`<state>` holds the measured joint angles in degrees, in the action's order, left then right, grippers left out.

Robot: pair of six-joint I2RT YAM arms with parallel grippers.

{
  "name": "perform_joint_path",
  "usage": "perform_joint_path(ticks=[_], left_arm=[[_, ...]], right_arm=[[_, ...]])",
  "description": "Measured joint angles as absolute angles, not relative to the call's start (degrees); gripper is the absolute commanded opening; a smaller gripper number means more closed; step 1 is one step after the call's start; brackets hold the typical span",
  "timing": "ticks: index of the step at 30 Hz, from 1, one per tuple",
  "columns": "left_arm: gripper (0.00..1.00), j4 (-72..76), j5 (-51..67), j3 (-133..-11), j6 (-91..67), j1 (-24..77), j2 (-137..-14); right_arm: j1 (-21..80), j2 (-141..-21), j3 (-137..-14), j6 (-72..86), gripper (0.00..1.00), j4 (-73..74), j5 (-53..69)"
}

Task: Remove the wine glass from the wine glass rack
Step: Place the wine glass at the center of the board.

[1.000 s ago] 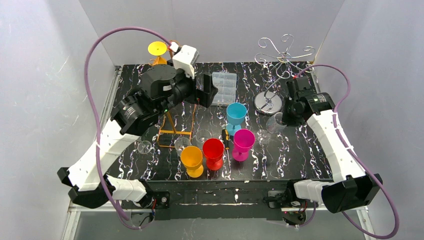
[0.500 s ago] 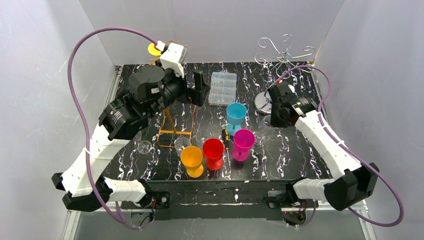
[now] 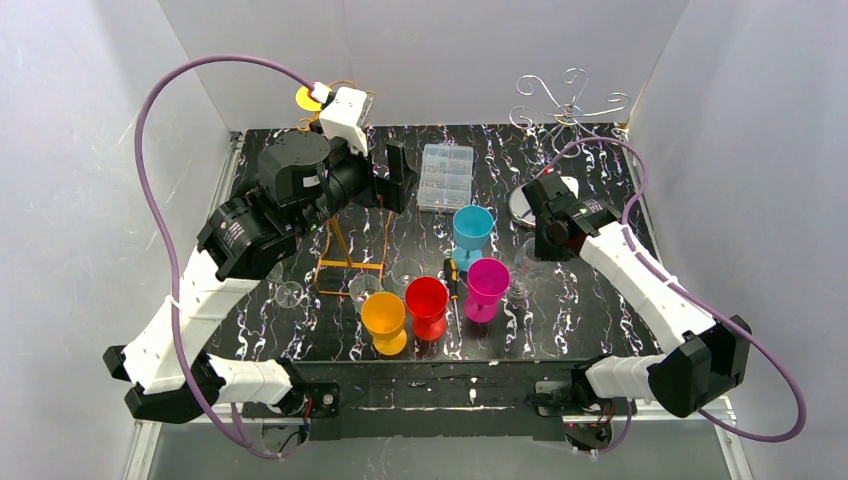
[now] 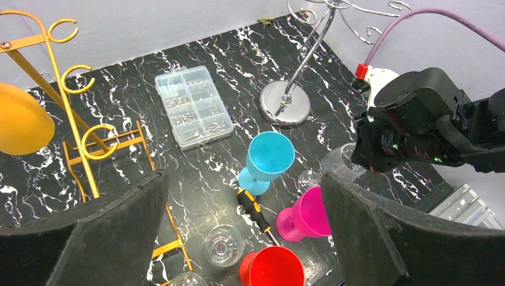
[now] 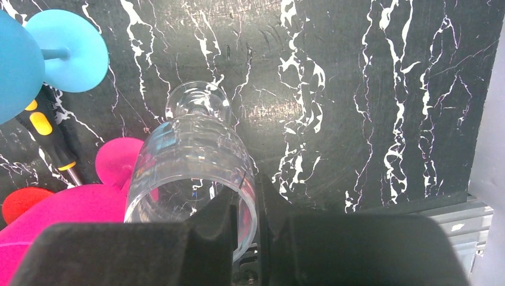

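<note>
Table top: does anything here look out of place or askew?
A screwdriver lies flat between the blue glass and the pink glass: a tool amid glassware. The clear glass gripped at its rim by the right claw looks tilted.

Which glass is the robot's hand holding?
The clear glass beside the pink cup. The right hand pinches its rim; the blue cup, red cup and orange cup stand free.
</note>
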<state>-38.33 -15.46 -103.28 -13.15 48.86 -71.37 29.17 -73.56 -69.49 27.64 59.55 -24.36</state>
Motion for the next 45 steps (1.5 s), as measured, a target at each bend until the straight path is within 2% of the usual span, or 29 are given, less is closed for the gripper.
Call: perform_joint_path(ticks=[13,26,34,38,39,40,44,45], left_arm=[[0.99,-40.2,-15.4,-103.3,-13.7,48.9,-71.5],[0.99,-41.4,-17.6,-106.0,-13.1,48.9,-71.7],[0.99,-45.0,-25.6,-120.0,-8.8,47.7,-78.7],[0.99,-47.5,-27.2,-126.3,-8.0,41.0,-82.9],[0.99,-48.1,-26.8,-127.4,-8.2,38.3,-83.8],[0.99,-48.6,-26.0,-128.3,-8.6,35.7,-84.6],[0.99,-50.0,-19.3,-131.0,-12.1,22.3,-88.0],[0.96,-50.1,-17.3,-131.4,-13.1,19.7,-88.8]], right_arm=[[29.8,-73.6,-69.5,28.1,0.47,58.5,-24.7],[29.8,-72.1,-79.1,28.1,0.61,61.5,-24.3],[29.8,-70.3,-87.5,27.9,0.74,66.1,-23.6],[29.8,-70.5,-93.5,27.1,0.80,66.4,-21.8],[29.8,-70.7,-94.9,26.9,0.91,66.1,-20.8],[29.8,-70.8,-95.8,26.7,0.98,65.7,-19.9],[29.8,-72.0,-97.1,26.4,0.98,63.7,-15.6],[29.8,-72.5,-97.1,26.4,0.98,62.9,-14.1]])
